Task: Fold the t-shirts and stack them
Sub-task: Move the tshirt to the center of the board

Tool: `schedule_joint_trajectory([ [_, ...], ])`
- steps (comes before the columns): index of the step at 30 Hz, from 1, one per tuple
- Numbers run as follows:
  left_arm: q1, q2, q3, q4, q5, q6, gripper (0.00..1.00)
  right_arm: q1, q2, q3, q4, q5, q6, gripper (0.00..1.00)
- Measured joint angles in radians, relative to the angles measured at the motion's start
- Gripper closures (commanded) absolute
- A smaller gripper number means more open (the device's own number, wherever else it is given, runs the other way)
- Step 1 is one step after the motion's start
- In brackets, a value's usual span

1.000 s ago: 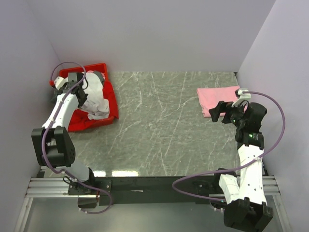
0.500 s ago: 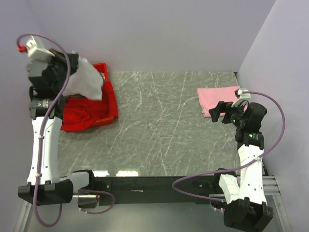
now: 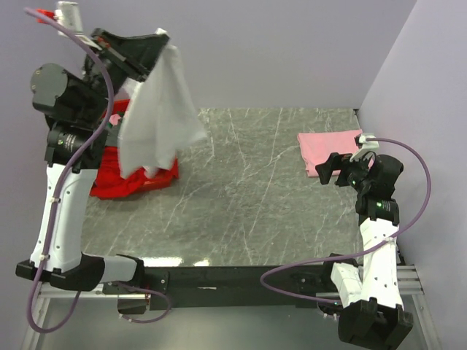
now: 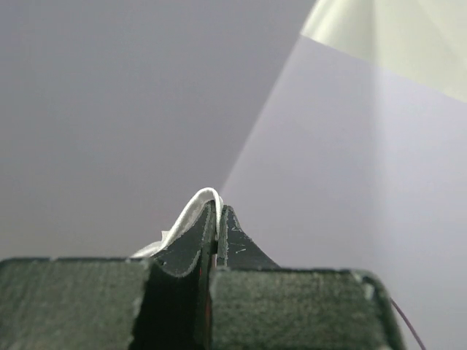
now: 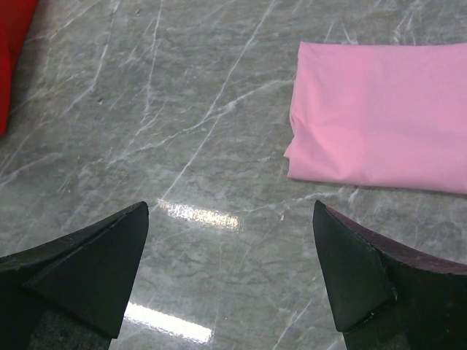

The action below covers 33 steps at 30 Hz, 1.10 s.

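High above the table's left side, my left gripper [image 3: 162, 38] is shut on the white t-shirt [image 3: 157, 109], which hangs down loose over the red bin [image 3: 139, 184]. In the left wrist view the left gripper [image 4: 217, 210] pinches a white fold of the shirt [image 4: 191, 205] against the plain wall. The pink t-shirt [image 3: 327, 150] lies folded on the table at the far right. My right gripper [image 3: 332, 171] hovers open just beside its near edge, with nothing between its fingers. In the right wrist view the pink t-shirt [image 5: 383, 117] lies ahead and to the right of the right gripper [image 5: 230, 211].
The red bin stands at the table's left, against the side wall, and shows as a red corner [image 5: 13, 51] in the right wrist view. The grey marble tabletop [image 3: 248, 189] stretches between the bin and the pink shirt. Walls close the left, back and right.
My left arm has risen out of the red bin, lifting the white t-shirt high into the air. The right arm has stayed still.
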Motion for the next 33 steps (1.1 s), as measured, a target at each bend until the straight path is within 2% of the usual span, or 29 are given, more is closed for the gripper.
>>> schedule_joint_trajectory([
  [11,-0.232,0.042,0.022,0.003,0.082,-0.008,0.99,0.0,0.0,0.0,0.0,0.002,-0.002,0.01],
  [14,-0.29,0.04,-0.033,0.046,0.114,-0.011,0.99,0.0,0.0,0.0,0.0,0.005,-0.003,0.01],
  [18,-0.347,0.039,-0.192,0.082,0.129,-0.002,0.99,0.0,0.0,0.0,0.0,0.01,-0.003,0.01],
  [19,-0.355,0.04,-0.256,0.082,0.126,0.003,0.97,0.0,0.0,0.0,0.0,0.011,-0.003,0.01],
  [20,-0.359,0.042,-0.313,0.077,0.118,0.014,0.88,0.0,0.0,0.0,0.0,0.011,-0.004,0.01],
  [21,-0.36,0.045,-0.375,0.051,0.105,0.034,0.54,0.0,0.0,0.0,0.0,0.011,-0.004,0.01],
  [22,-0.36,0.051,-0.414,0.019,0.073,0.062,0.43,0.0,0.0,0.0,0.0,0.011,-0.006,0.01],
  [25,-0.36,0.097,-0.499,-0.126,-0.101,0.129,0.24,0.0,0.001,0.0,0.0,0.01,-0.01,0.01],
  [29,-0.333,0.111,-0.591,-0.243,-0.351,0.217,0.22,0.0,0.009,0.0,-0.001,0.003,-0.018,0.01],
  [33,-0.263,0.111,-0.61,-0.274,-0.463,0.276,0.24,0.0,0.022,0.0,-0.006,-0.011,-0.028,0.01],
])
